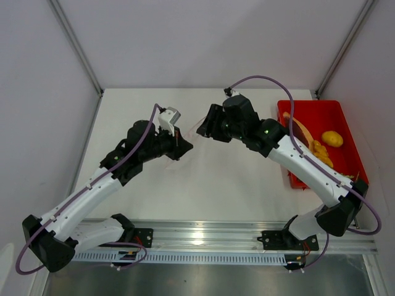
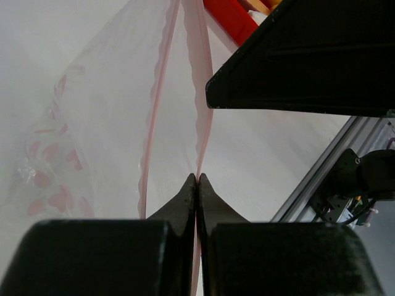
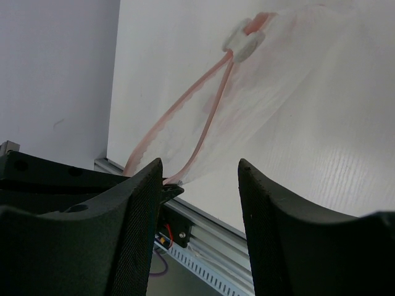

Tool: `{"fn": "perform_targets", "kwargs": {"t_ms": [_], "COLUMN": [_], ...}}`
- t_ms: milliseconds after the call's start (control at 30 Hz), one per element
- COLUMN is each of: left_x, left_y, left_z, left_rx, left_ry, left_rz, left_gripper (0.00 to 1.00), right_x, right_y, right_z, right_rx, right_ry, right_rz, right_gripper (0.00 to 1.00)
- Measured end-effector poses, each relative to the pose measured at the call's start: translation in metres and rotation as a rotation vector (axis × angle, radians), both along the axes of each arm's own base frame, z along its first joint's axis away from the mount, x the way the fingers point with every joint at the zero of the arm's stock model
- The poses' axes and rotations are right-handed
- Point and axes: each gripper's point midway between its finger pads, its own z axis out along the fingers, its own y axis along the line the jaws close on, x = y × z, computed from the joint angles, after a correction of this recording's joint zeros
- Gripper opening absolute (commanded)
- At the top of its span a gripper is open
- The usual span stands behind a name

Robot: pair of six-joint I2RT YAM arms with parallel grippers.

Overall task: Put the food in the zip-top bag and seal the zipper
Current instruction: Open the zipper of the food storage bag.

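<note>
- White tabletop [image 1: 216, 197] fills the overhead view, boxed in by plain white walls, with one metal post in each upper corner and one aluminium rail [image 1: 203, 237] along the bottom.
- I have two arms, the left arm [image 1: 92, 191] and the right arm [image 1: 308, 166], which rise from the bottom corners and meet near the centre of the frame.
- There is one zip-top bag [image 2: 92, 123], clear and crinkly with pink hearts printed at the lower left of my left wrist view. It sits between my two grippers at the frame's centre, and I cannot tell whether it touches the table.
- There is one zipper [image 2: 199, 68]. Its two pinkish tracks spread apart from a single white slider [image 3: 244, 43] at the upper middle of my right wrist view.
- My left gripper [image 2: 196, 180] is pinched tight on one zipper track, fingertips meeting on the strip.
- My right gripper [image 3: 199, 185] has its fingers spread apart with nothing clamped, close to the bag's mouth.
- One red tray [image 1: 315, 117] sits at the right edge of the overhead frame and holds the food I can count.
- In it are one lemon [image 1: 332, 138], one bunch of tan-yellow balls [image 1: 319, 152] and one orange curved piece [image 1: 300, 126], partly under my right arm.
</note>
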Motion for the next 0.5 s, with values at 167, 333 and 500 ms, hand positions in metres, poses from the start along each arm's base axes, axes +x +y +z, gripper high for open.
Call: {"fn": "perform_targets", "kwargs": {"t_ms": [167, 333, 500], "left_x": [0.000, -0.004, -0.009], "left_y": [-0.001, -0.007, -0.011], "left_z": [0.001, 0.005, 0.007], "left_rx": [-0.008, -0.027, -0.037], "left_ry": [0.006, 0.004, 0.000], "left_rz": [-0.002, -0.026, -0.050], "left_gripper": [0.01, 0.01, 0.00], "right_x": [-0.001, 0.003, 0.007], "right_y": [0.001, 0.004, 0.008], "right_z": [0.000, -0.004, -0.020], "right_rx": [0.002, -0.002, -0.019], "right_ry": [0.000, 0.004, 0.020], "right_rz": [0.001, -0.003, -0.004], "right_gripper": [0.53, 0.41, 0.30]}}
